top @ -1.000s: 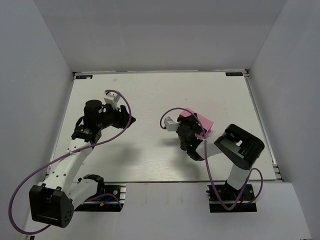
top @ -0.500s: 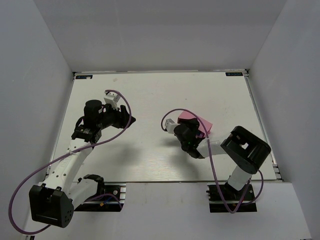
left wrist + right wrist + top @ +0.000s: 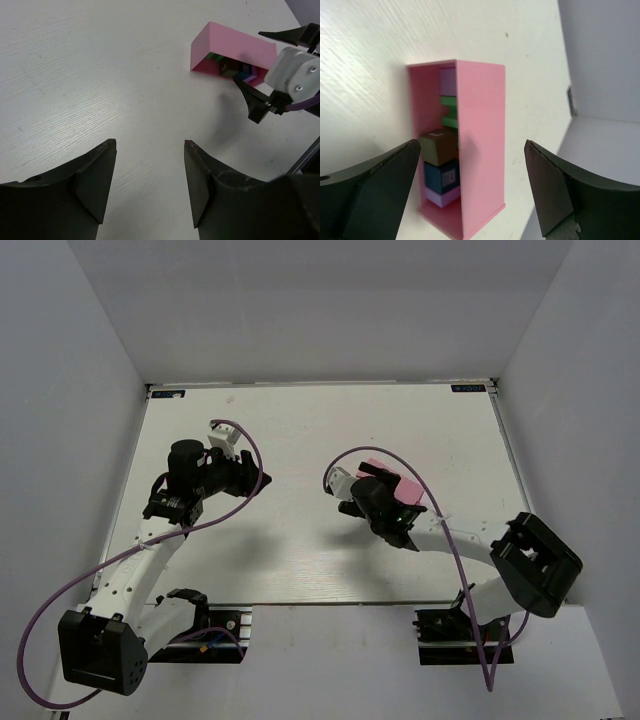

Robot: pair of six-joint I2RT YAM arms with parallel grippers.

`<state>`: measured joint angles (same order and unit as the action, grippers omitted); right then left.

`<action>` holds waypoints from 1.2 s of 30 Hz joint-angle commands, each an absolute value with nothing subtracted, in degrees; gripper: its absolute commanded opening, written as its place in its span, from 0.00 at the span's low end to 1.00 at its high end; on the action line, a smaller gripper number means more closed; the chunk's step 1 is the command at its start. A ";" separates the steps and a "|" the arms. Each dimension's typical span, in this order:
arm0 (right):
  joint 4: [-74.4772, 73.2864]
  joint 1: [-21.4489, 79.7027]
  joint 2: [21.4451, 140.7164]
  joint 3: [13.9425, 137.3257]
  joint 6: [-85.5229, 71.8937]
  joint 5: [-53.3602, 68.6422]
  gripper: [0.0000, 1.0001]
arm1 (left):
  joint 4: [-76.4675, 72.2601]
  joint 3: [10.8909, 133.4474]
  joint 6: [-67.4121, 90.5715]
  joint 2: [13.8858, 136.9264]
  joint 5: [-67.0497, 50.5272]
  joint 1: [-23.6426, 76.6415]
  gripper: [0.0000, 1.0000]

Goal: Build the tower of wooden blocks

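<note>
Right end effector (image 3: 471, 150) has its jaws wide apart either side of the pink tray (image 3: 481, 125), touching nothing, lined up to grip across its narrow width. The wood blocks (image 3: 440, 147) sit packed inside the tray, at 3 o'clock from the middle of the surface (image 3: 300, 420). Left end effector (image 3: 150, 143), apart and empty, hangs at 9 o'clock. The tray wall hides part of the blocks.

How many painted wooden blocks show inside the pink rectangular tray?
5, lined up in the pink rectangular tray, top to bottom in the right wrist view: purple block, green block, brown block, blue block, lilac block. Its wall may hide more.
</note>
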<state>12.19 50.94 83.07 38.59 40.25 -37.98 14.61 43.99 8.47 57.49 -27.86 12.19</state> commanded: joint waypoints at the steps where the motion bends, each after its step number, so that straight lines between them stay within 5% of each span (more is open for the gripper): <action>1: 1.16 49.93 78.94 42.62 32.44 -28.93 0.90 | 14.41 44.47 8.70 56.51 -27.86 12.48 0.67; 20: -29.53 25.05 84.81 64.78 27.84 12.20 0.90 | 12.66 45.00 8.17 56.07 -34.72 13.01 0.85; 36: -30.32 20.31 88.50 63.63 32.52 13.62 0.90 | 12.66 45.00 8.17 56.07 -35.33 13.01 0.89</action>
